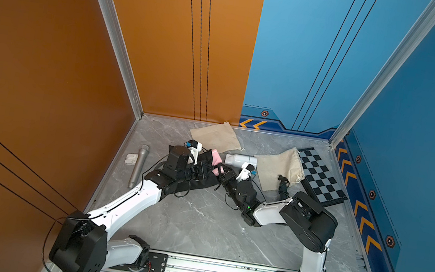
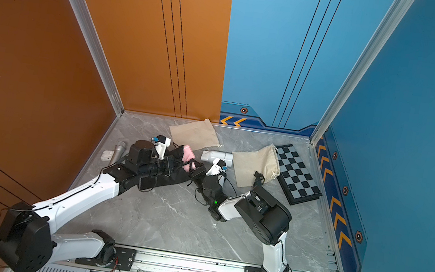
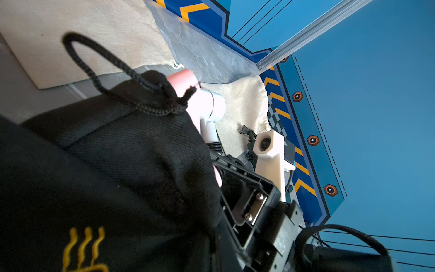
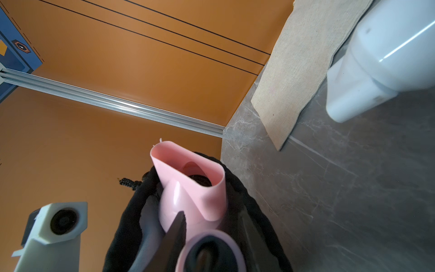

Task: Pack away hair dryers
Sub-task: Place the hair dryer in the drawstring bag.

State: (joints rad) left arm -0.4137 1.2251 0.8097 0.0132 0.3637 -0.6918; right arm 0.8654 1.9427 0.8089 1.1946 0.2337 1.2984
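Grey marble table (image 1: 196, 227), middle — left gripper (image 1: 206, 170) pinched tight on the black pouch (image 3: 117, 153), right gripper (image 1: 220, 170) clamped round the pink dryer (image 4: 188, 188), partly inside it.

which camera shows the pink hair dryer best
Right wrist view: the pink hair dryer sits close, nozzle mouth clear. Both top views show only a small pink patch; the left wrist view, a sliver behind the black pouch.
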